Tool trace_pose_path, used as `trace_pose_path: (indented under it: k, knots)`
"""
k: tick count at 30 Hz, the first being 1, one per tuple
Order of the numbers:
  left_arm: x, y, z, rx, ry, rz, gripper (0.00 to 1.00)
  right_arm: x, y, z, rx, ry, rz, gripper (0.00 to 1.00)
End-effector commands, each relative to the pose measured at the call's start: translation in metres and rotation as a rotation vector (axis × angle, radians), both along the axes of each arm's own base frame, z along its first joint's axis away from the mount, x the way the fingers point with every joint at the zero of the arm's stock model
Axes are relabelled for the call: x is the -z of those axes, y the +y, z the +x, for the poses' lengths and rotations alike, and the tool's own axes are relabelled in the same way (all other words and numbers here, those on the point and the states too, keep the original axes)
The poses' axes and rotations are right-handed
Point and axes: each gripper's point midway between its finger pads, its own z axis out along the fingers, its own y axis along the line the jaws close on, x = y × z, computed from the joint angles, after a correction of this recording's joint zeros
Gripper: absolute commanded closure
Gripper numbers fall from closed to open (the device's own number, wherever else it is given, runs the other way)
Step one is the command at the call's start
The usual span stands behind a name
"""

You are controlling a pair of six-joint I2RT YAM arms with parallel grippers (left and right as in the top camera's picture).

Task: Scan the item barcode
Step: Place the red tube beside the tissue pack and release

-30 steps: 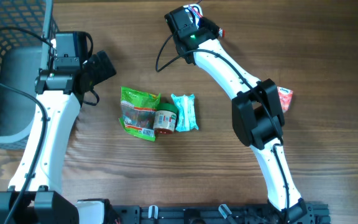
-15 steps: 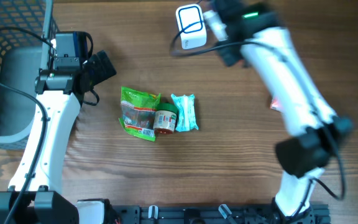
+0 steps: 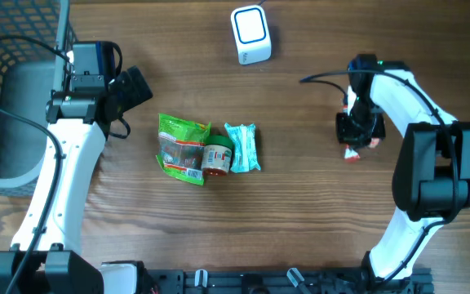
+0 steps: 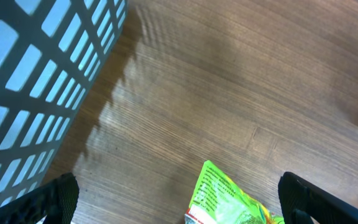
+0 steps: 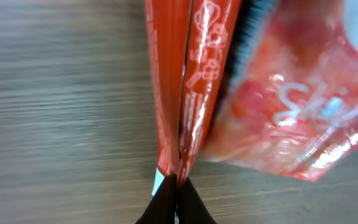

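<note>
My right gripper (image 3: 354, 140) is at the right side of the table, shut on the edge of a red packet (image 3: 351, 153). In the right wrist view the black fingertips (image 5: 176, 196) pinch the packet's thin seam (image 5: 188, 81), and more glossy red foil (image 5: 291, 106) shows just to the right. That foil is a separate packet. The white scanner (image 3: 250, 34) stands at the far edge, well apart from that gripper. My left gripper (image 3: 135, 86) hangs open near the basket, with nothing between its fingers (image 4: 58, 199).
A green packet (image 3: 182, 147), a small round tub (image 3: 216, 158) and a teal packet (image 3: 242, 146) lie together mid-table. The green packet (image 4: 229, 199) shows between my left fingers, below them. A dark wire basket (image 3: 15, 90) fills the far left.
My right arm has swung from the scanner at the far edge down to the right side of the table, staying shut. The left arm and the mid-table items have not moved.
</note>
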Motion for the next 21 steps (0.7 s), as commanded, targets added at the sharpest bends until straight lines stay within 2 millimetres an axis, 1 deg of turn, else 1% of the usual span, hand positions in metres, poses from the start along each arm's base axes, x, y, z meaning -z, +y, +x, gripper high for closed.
trace_pose_path:
  k: [1,2,3,4,6,7,8,9,10,11,12,13,14,16,17,19,20,21]
  knots:
    - [-0.002,0.002,0.001,-0.017,-0.008,0.0,0.0,0.0,-0.019,-0.002,0.02,-0.004,-0.122,0.95]
    - [-0.002,0.002,0.001,-0.017,-0.008,0.0,0.0,-0.001,-0.023,-0.002,0.015,-0.004,-0.141,0.94]
    - [-0.002,0.002,0.001,-0.017,-0.008,0.0,0.0,-0.001,-0.025,-0.002,0.006,-0.003,-0.152,0.89]
    - [-0.002,0.002,0.001,-0.017,-0.008,0.0,0.0,-0.001,-0.023,-0.002,0.007,-0.004,-0.143,0.76]
    - [-0.002,0.002,0.001,-0.017,-0.008,0.0,0.0,-0.003,-0.02,0.0,0.013,-0.011,-0.122,0.72]
    - [-0.002,0.002,0.001,-0.017,-0.008,0.0,0.0,-0.007,-0.011,0.005,0.008,-0.03,-0.07,0.68]
    - [-0.002,0.002,0.001,-0.017,-0.008,0.0,0.0,-0.016,0.003,0.009,-0.031,-0.054,0.024,0.61]
    - [-0.002,0.002,0.001,-0.017,-0.008,0.0,0.0,-0.024,0.011,0.012,-0.05,-0.077,0.075,0.54]
    - [-0.002,0.002,0.001,-0.017,-0.008,0.0,0.0,-0.036,0.018,0.014,-0.062,-0.111,0.114,0.49]
    - [-0.002,0.002,0.001,-0.017,-0.009,0.0,0.0,-0.047,0.017,0.016,-0.068,-0.141,0.113,0.46]
    - [-0.002,0.002,0.001,-0.017,-0.008,0.0,0.0,-0.058,0.017,0.017,-0.069,-0.176,0.113,0.36]
    - [-0.002,0.002,0.001,-0.017,-0.008,0.0,0.0,-0.064,0.017,0.018,-0.077,-0.197,0.113,0.14]
    - [-0.002,0.002,0.001,-0.017,-0.008,0.0,0.0,-0.069,0.017,0.019,-0.08,-0.211,0.109,0.0]
    - [-0.002,0.002,0.001,-0.017,-0.008,0.0,0.0,-0.07,0.016,0.024,-0.082,-0.234,0.107,0.0]
    - [-0.002,0.002,0.001,-0.017,-0.008,0.0,0.0,-0.07,0.017,0.03,-0.083,-0.262,0.106,0.0]
    - [-0.002,0.002,0.001,-0.017,-0.008,0.0,0.0,-0.073,0.018,0.062,-0.09,-0.392,0.105,0.0]
    - [-0.002,0.002,0.001,-0.017,-0.009,0.0,0.0,-0.08,0.018,0.088,-0.095,-0.501,0.104,0.0]
    - [-0.002,0.002,0.001,-0.017,-0.008,0.0,0.0,-0.083,0.019,0.099,-0.098,-0.547,0.103,0.0]
